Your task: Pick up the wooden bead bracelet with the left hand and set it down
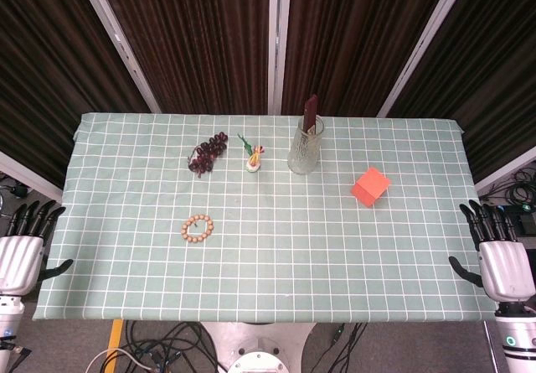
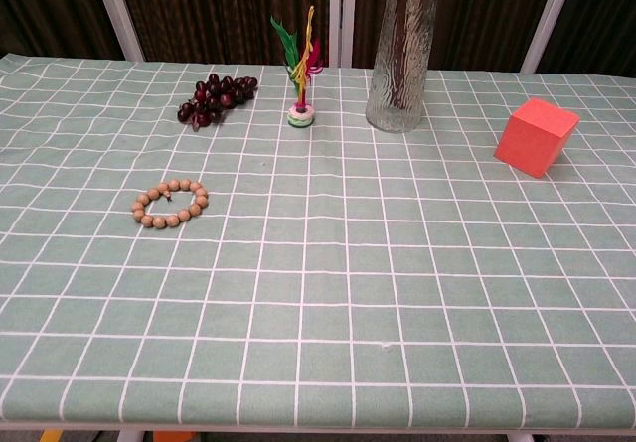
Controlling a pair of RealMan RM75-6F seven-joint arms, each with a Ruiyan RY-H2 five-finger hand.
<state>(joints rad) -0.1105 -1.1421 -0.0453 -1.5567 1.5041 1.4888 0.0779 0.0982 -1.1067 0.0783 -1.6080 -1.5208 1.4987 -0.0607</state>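
In the head view, one wooden bead bracelet [image 1: 198, 227] is seen lying flat on the worktop [image 1: 276, 256], in the lower left part of the frame. It is well apart from the left robot hand [image 1: 23, 251], which is held off the worktop's left edge at the bottom left corner. The fingers of that robot hand are spread and nothing is held in it. The right robot hand [image 1: 501, 256] is seen off the right edge at the bottom right, also with fingers apart and nothing held. Two robot hands are counted.

Higher up in this view, one bunch of dark grapes [image 1: 208, 154] is placed above the bracelet. Just to its right one small feather toy [image 1: 253, 157] is found. One tall glass vase [image 1: 306, 146] with a dark stick in it is set upright near the top middle. One orange block [image 1: 370, 187] is seen at the right.

In the chest view, no robot hand is shown. The bracelet [image 2: 170, 204] is seen at the left middle of the green checked worktop [image 2: 378, 303]. The grapes [image 2: 215, 98] are found up and to the right of it, the feather toy [image 2: 301, 104] beside them, then the vase [image 2: 397, 57], and the orange block [image 2: 536, 136] at the far right. One of each thing is counted.
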